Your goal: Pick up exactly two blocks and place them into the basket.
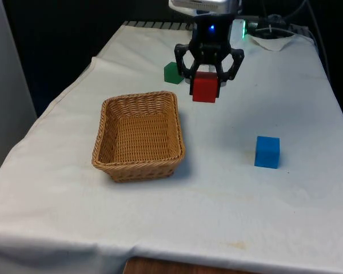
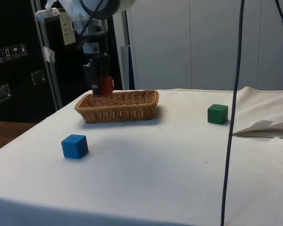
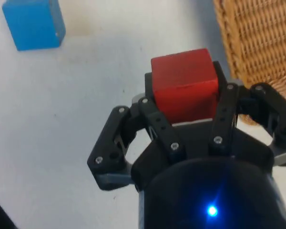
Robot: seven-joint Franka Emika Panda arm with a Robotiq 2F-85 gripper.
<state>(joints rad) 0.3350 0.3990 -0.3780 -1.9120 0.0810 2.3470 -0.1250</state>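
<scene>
While my gripper (image 1: 205, 80) has its jaws clenched on the red block (image 1: 204, 87) above the tabletop (image 1: 263, 200), beside the basket (image 1: 138, 136), I should centre over its hollow, then lower before letting go.

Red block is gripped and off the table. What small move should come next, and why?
Probably carry it sideways over the basket before lowering. The gripper holds the red block in the air beside the basket, not above it, and the basket looks empty.
</scene>
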